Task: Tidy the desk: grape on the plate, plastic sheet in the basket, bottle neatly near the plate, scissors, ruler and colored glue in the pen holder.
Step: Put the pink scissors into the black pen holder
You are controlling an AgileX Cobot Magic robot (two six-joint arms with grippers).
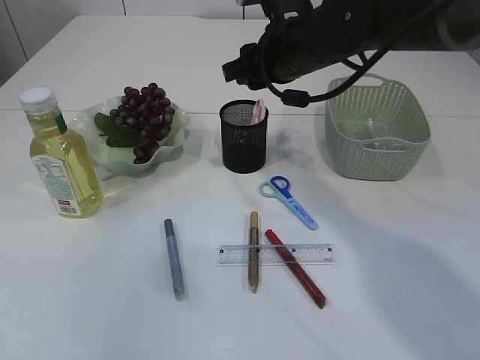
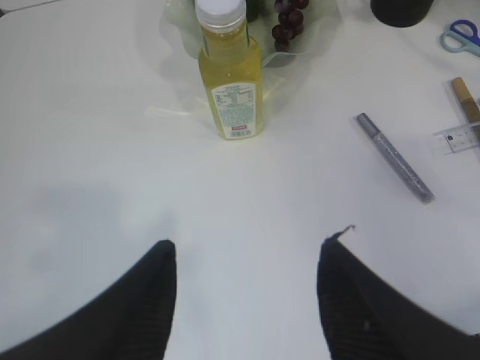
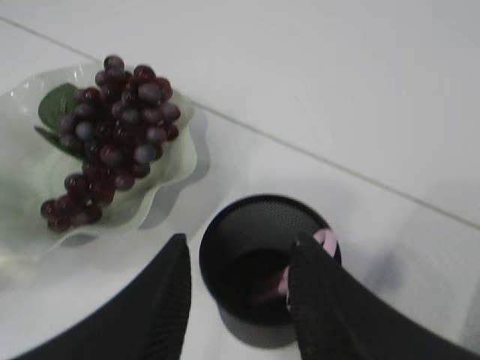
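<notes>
Directly under our right gripper [image 3: 236, 289] stands the black mesh pen holder [image 3: 266, 259], a pink glue stick [image 3: 324, 240] leaning on its rim beside the right finger; the jaws are spread, holding nothing. Left of them, the grapes [image 3: 112, 139] lie on the plate [image 3: 169, 176]. Our left gripper [image 2: 247, 296] is spread over bare table [image 2: 97, 172], the bottle [image 2: 229, 71] ahead, 1 silver glue pen [image 2: 394, 157] ahead-right.

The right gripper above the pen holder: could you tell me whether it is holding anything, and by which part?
Nothing is held. The right gripper stands open over the pen holder, where a pink glue stick already sits, apart from the fingers.
</notes>
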